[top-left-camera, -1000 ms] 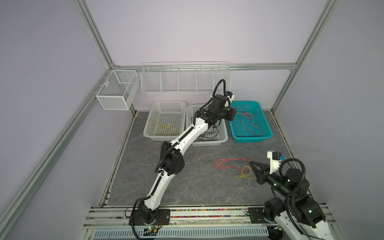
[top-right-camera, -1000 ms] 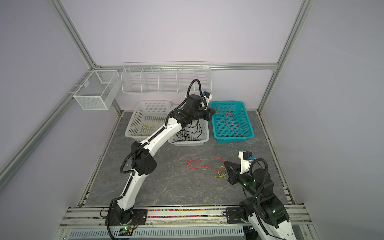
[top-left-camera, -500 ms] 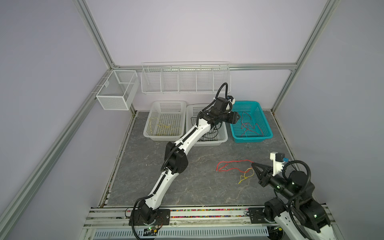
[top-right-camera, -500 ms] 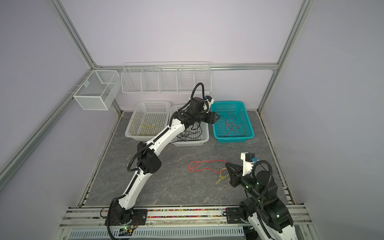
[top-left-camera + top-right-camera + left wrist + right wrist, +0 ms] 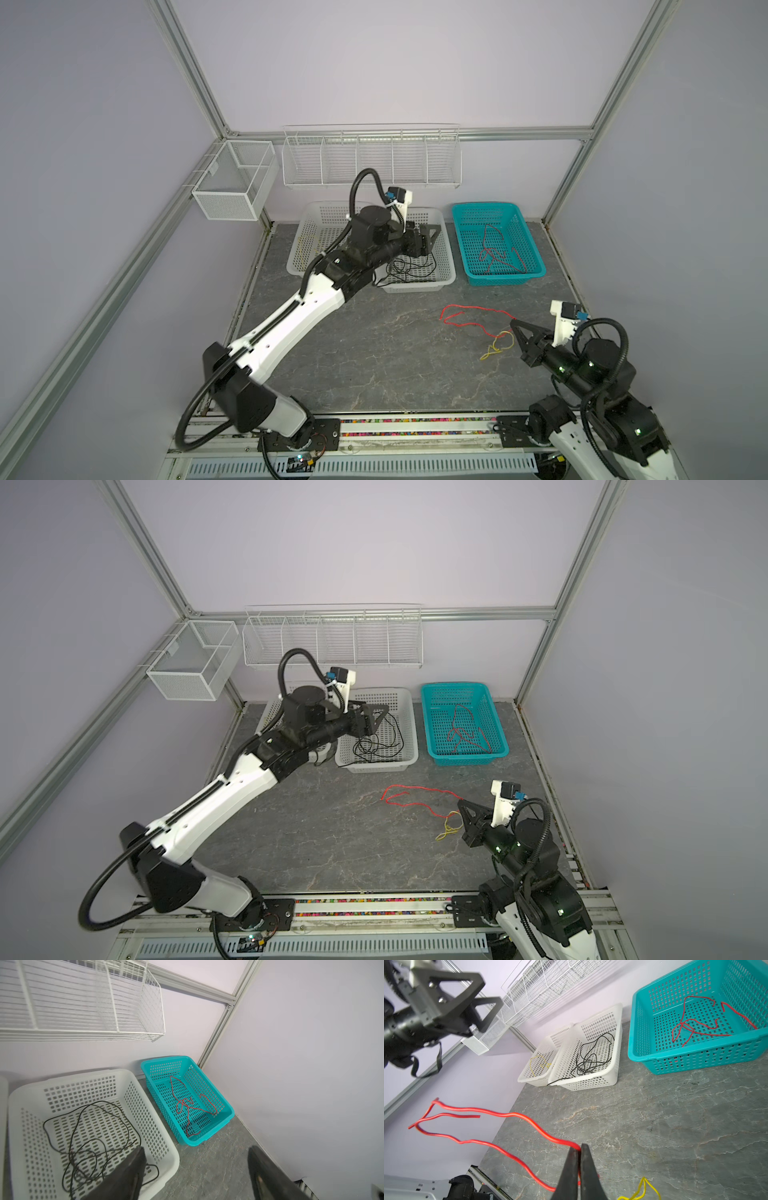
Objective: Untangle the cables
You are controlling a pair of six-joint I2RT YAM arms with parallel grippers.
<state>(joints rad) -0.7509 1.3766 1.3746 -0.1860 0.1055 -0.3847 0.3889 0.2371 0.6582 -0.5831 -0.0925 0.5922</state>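
Your left end effector (image 5: 430, 244) has swung back from the teal basket (image 5: 486, 206) to the middle white basket (image 5: 419, 286), jaws now spread. Your right end effector (image 5: 514, 324) stays clamped on the red cable (image 5: 469, 308) at 4 o'clock on the grey marbled bench (image 5: 374, 365). Your arm half hides the left white basket (image 5: 305, 232).

Teal basket (image 5: 498, 279) glossy plastic — tabletop (image 5: 374, 353) matt, marbled stone look.

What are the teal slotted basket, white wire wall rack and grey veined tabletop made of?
Teal slotted basket: likely moulded plastic, smooth, slight sheen, even slots.
White wire wall rack: probably coated metal, thin welded grid.
Grey veined tabletop: matte, pale veins; stone or printed laminate, cannot tell.
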